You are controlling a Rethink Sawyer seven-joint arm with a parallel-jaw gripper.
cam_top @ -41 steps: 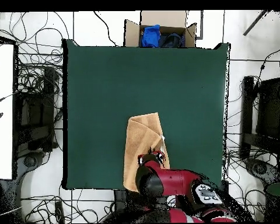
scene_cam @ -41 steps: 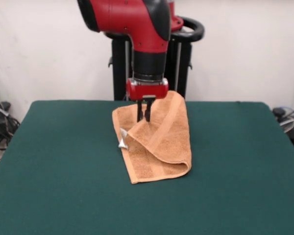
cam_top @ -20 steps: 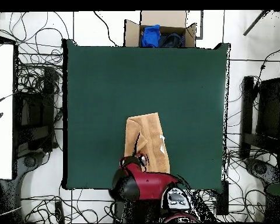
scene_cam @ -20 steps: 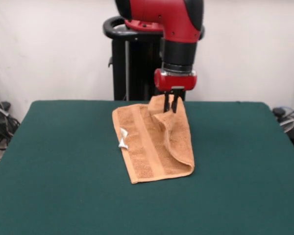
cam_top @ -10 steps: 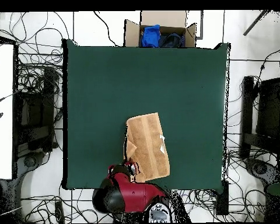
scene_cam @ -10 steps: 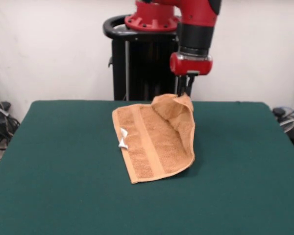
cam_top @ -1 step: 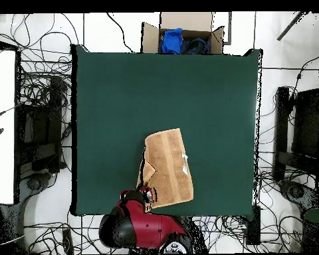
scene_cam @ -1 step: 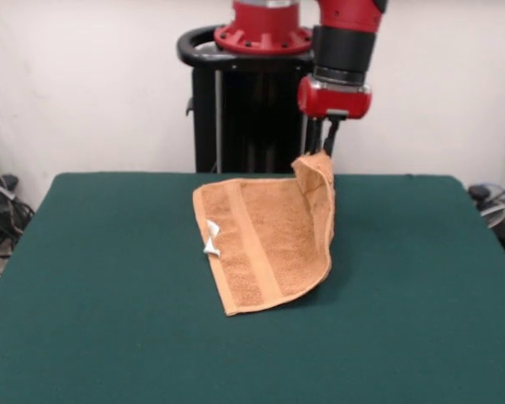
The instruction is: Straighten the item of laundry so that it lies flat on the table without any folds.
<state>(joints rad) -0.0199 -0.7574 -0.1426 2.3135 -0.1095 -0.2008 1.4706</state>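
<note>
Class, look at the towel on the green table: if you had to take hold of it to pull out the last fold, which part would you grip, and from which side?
Grip the raised far corner of the towel, where the tool pinches it now, coming from above. In the front view that corner stands up off the table and the right-hand edge curls over, while the rest lies flat. Drawing the corner outward, away from the white tag, would probably open the fold.
</note>
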